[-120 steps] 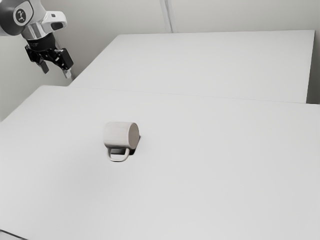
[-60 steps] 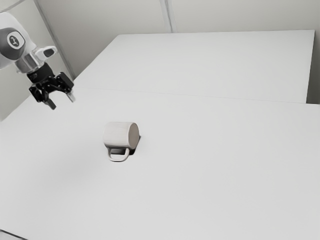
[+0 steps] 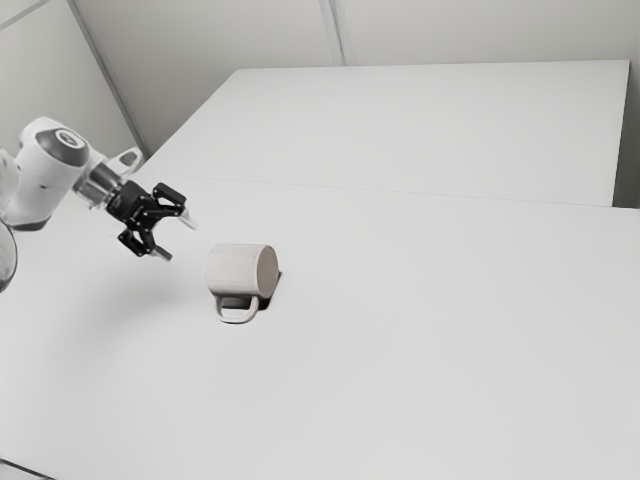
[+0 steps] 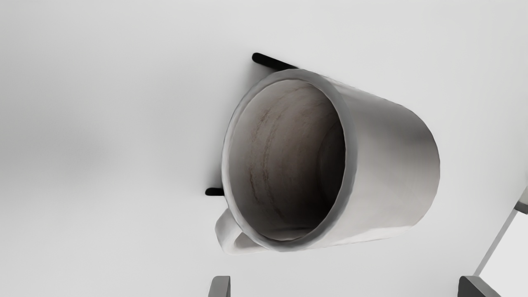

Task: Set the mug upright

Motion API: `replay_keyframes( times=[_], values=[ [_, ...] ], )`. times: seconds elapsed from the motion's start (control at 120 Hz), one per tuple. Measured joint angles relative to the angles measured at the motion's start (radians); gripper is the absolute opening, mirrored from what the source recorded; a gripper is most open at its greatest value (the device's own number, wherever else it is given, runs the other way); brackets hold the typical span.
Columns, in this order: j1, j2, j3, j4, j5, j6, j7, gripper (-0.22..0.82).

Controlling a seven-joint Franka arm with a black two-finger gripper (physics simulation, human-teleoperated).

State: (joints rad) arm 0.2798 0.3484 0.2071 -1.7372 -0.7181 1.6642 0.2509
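Note:
In the exterior view my black gripper (image 3: 180, 240) hangs above the table, on the exterior view's left of the mug and apart from it. The pale mug (image 3: 233, 269) lies on its side, its mouth toward the exterior view's right and its handle toward the camera. From the wrist view, the mug (image 4: 387, 165) shows its dark inside, with the handle at its rim side. The open gripper (image 4: 344, 286) has its two fingertips wide apart, nothing held between them.
The mug lies on a white table (image 3: 400, 340), and a second white surface (image 3: 420, 130) adjoins it at the back. Dark shadow shapes lie beside the mug. A thin dark line crosses the near left corner in the exterior view.
My arm has come down and toward the exterior view's right, bringing the gripper closer to the mug, and the hand has tilted. The mug has stayed where it was.

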Motion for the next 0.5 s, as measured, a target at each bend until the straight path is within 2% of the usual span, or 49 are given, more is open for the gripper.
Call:
replay_keyframes(
  times=[0.5],
  values=[
    [-0.004, 0.159, -0.008, 0.006, -0.298, 0.007, 0.094, 0.6]
  ],
)
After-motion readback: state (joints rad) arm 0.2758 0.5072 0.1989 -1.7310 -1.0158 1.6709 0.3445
